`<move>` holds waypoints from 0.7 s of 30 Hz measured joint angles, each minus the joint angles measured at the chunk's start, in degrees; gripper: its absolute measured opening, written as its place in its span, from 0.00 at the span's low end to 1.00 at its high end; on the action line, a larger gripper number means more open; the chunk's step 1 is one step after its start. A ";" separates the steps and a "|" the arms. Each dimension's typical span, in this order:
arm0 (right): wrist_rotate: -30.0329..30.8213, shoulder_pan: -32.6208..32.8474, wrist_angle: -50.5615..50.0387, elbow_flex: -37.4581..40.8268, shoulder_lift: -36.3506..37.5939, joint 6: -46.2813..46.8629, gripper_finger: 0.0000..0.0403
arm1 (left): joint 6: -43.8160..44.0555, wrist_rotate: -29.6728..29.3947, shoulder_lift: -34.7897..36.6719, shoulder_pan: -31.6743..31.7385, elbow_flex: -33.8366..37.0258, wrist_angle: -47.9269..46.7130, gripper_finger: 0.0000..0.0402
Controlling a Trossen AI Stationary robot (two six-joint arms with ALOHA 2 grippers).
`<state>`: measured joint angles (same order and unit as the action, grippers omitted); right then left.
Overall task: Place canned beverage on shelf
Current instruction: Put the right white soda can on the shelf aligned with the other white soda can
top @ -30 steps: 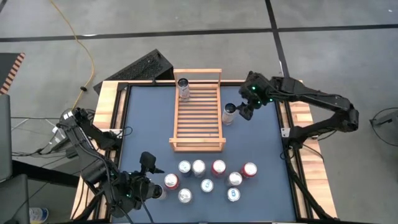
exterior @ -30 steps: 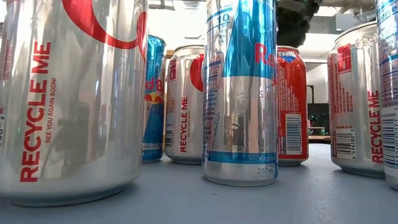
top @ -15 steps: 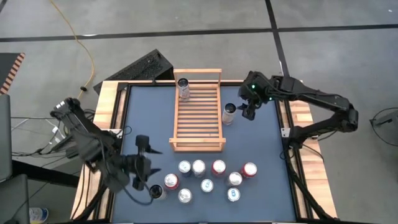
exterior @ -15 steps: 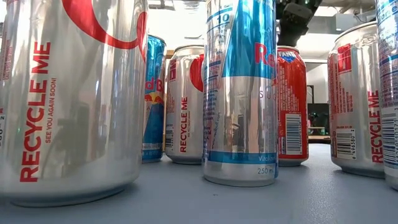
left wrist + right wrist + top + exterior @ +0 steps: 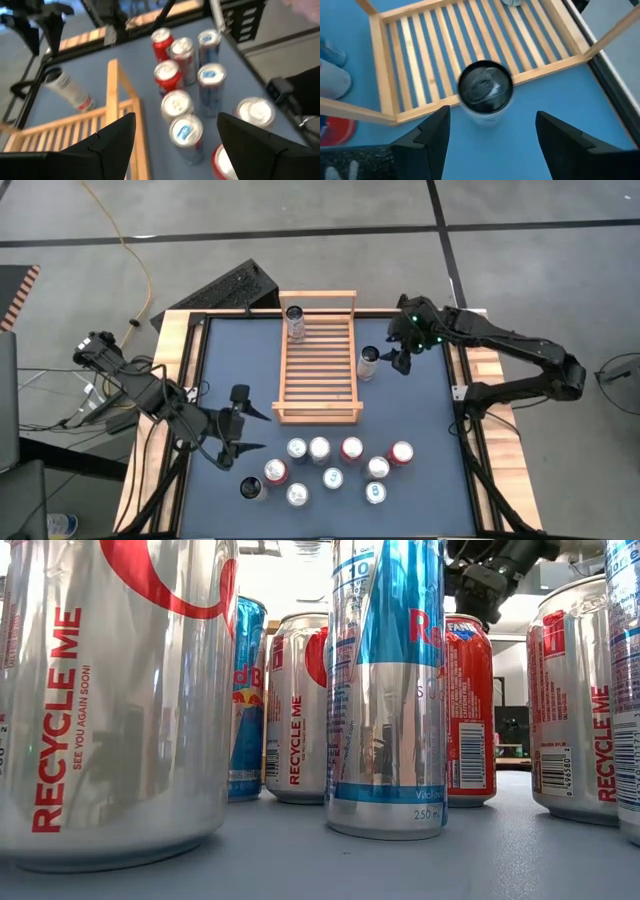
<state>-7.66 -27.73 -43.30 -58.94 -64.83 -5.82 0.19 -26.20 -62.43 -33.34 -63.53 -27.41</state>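
The shelf (image 5: 318,357) sits at the far middle of the bench (image 5: 420,420), one can (image 5: 295,322) standing at its far end. A silver can (image 5: 369,363) stands just right of it, with the right gripper (image 5: 401,361) beside it, fingers apart and empty. The left gripper (image 5: 243,430) hovers near the near cluster of cans (image 5: 335,465), fingers spread, holding nothing.

A lab: bare concrete floor (image 5: 300,230), loose yellow cable (image 5: 128,250), wood-framed test table (image 5: 175,330).
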 joint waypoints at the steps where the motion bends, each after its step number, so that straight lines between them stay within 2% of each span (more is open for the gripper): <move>1: -0.02 0.38 0.53 0.72 0.75 0.60 0.66 | -0.42 0.12 0.00 0.00 0.00 0.87 0.67; 6: 2.64 2.71 1.03 5.47 5.16 3.99 0.66 | -2.33 -0.03 -0.51 0.00 0.00 4.22 0.67; 13: 6.10 5.03 13.93 13.64 7.47 4.98 0.66 | -7.86 -1.74 -0.57 1.58 0.00 8.45 0.67; 17: 6.38 4.83 20.62 15.47 6.48 4.89 0.66 | -8.78 0.88 -0.57 4.12 0.00 9.00 0.67; 21: 6.47 4.76 22.72 15.54 5.10 3.93 0.66 | -8.80 5.30 -0.57 7.07 0.00 8.97 0.67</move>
<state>-1.20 -22.97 -20.59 -43.40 -59.73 -1.88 -8.61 -20.90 -63.00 -26.27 -63.53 -18.44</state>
